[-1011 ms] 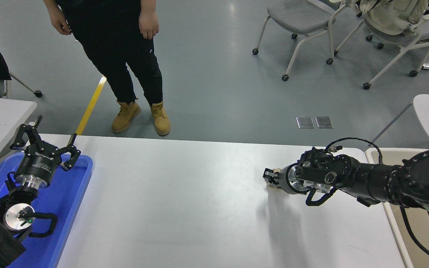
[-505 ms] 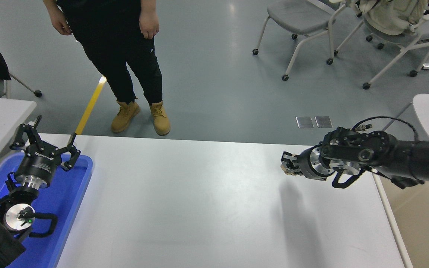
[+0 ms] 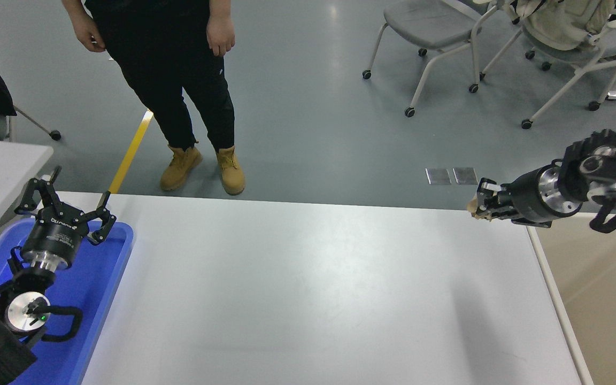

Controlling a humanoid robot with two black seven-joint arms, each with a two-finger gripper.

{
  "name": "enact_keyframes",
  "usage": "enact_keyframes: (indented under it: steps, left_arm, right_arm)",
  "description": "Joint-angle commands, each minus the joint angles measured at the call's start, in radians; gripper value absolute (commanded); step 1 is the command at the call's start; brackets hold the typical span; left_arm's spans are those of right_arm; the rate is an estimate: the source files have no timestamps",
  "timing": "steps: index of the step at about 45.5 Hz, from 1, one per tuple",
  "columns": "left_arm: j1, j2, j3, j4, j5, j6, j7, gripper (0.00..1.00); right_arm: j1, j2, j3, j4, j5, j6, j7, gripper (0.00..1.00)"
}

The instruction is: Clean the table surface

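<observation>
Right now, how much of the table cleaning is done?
Nearly done, it seems: the white table shows nothing loose. The right claw grips a small tan scrap above the far right corner. Left: probably dropping it into the beige bin. The left claw sits over the blue tray.

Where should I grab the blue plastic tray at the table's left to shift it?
Pinch the blue plastic tray by the thin raised rim on its long right side, from above: it lies flat and shallow, and the open left gripper hangs over its middle. The right gripper is shut on a small tan scrap.
</observation>
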Motion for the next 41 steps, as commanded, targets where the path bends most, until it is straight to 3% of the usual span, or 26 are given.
enact_keyframes:
  steps: [1,30,41]
  left_arm:
    - [0.000,0.000,-0.001,0.000,0.000,0.000,0.000,1.00]
    - [0.000,0.000,0.001,0.000,0.000,0.000,0.000,1.00]
    - [0.000,0.000,-0.001,0.000,0.000,0.000,0.000,1.00]
  right_arm:
    - [0.098,-0.119,-0.002,0.022,-0.024,0.100,-0.020,0.00]
    - [0.109,-0.156,-0.008,0.001,-0.054,0.123,-0.040,0.00]
    - [-0.039,-0.127,0.007,-0.266,-0.074,0.116,-0.039,0.00]
